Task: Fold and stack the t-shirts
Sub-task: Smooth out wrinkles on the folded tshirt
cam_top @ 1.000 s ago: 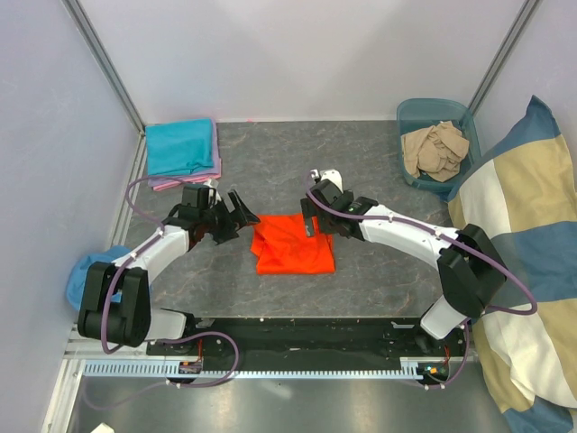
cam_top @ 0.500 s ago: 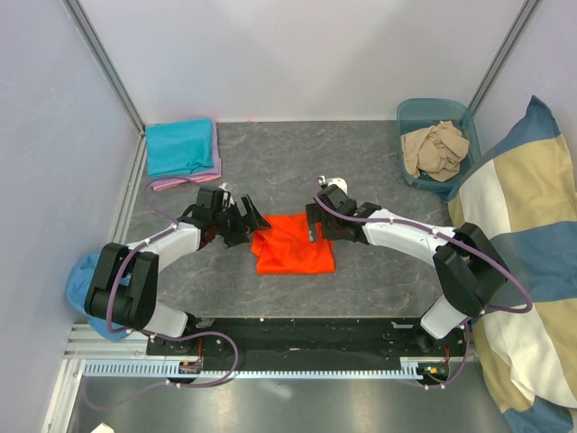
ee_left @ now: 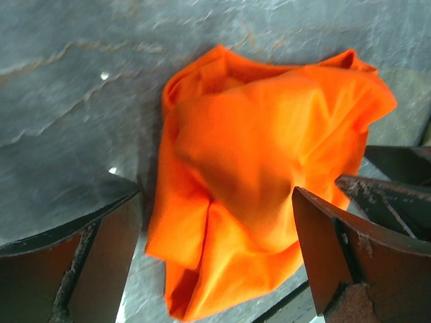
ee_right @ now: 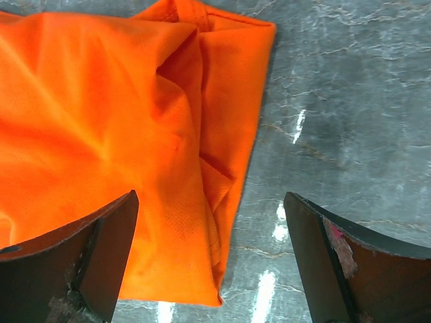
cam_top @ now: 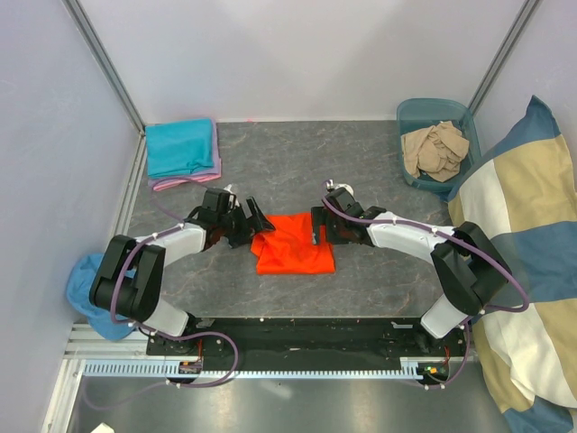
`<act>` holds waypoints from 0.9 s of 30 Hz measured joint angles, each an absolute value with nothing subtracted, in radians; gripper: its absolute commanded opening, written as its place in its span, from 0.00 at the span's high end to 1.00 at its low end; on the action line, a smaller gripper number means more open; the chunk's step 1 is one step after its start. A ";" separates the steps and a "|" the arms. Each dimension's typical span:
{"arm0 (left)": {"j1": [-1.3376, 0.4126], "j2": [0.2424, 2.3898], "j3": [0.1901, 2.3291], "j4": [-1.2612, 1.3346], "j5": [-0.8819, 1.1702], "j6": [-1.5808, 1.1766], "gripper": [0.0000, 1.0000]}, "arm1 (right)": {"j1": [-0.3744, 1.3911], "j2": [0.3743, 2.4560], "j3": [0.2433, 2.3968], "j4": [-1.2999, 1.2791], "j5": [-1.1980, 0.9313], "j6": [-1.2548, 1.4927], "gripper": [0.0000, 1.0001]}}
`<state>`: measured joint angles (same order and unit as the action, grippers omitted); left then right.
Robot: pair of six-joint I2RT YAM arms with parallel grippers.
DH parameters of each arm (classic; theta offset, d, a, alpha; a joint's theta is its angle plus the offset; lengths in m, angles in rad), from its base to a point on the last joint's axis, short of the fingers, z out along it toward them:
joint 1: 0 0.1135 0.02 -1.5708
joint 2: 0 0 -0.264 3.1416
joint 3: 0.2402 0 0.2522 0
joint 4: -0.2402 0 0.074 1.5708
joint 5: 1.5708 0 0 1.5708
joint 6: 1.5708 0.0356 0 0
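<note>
The orange t-shirt [cam_top: 293, 244] lies loosely folded, in a rumpled rough rectangle, near the middle of the grey marbled desk [cam_top: 361, 162].

The left claw [cam_top: 255, 221] sits low at the shirt's upper left corner, its 2 fingers spread wide apart and holding nothing. In the left wrist view the orange cloth fills the gap between the fingers, bunched in soft ridges below them. Whether the fingertips touch the cloth cannot be told.

The right claw [cam_top: 317, 227] is at the shirt's upper right edge, fingers likewise wide apart and empty. In the right wrist view the shirt's folded edge runs between the 2 fingers: orange under the left one, bare desk under the right one.

Well away from the orange t-shirt, toward the far left corner, a folded teal t-shirt [cam_top: 180, 146] rests on a pink-lilac t-shirt [cam_top: 180, 183]. Far right of it, beige t-shirts [cam_top: 437, 149] lie crumpled in a teal bin [cam_top: 433, 110]. Right of that hangs the blue-and-beige cushion-like fabric [cam_top: 523, 225]. A blue cloth [cam_top: 81, 280] sits off the desk's left edge.
</note>
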<state>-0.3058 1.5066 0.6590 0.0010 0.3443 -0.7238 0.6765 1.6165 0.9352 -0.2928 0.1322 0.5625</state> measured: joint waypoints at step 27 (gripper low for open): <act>-0.477 1.644 0.588 0.429 0.447 -0.804 0.00 | 0.673 1.605 0.839 -0.161 0.051 0.616 0.02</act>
